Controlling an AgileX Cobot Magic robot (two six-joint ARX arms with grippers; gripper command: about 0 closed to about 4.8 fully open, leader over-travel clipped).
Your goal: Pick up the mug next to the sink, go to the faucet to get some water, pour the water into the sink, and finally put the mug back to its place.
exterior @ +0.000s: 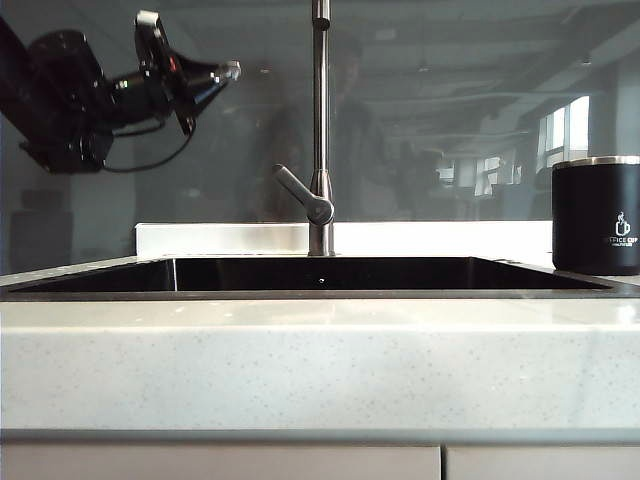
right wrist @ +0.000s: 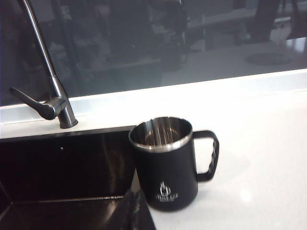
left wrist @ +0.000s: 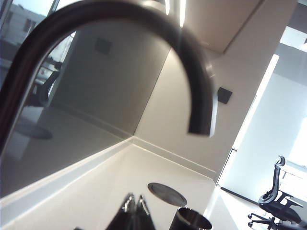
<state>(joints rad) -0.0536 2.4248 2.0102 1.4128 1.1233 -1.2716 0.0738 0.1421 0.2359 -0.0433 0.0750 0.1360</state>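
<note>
While faucet top cut off | L tool nearly shut, R tool shut

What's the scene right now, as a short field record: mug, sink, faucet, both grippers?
mug: upright on the counter right of the sink, handle away from the basin, not held
sink: dark basin
faucet: upright pipe behind the sink, lever angled up to the left
left gripper: nearly shut, raised high left of the faucet
right gripper: shut, holding nothing, near the mug at the sink's edge
</note>
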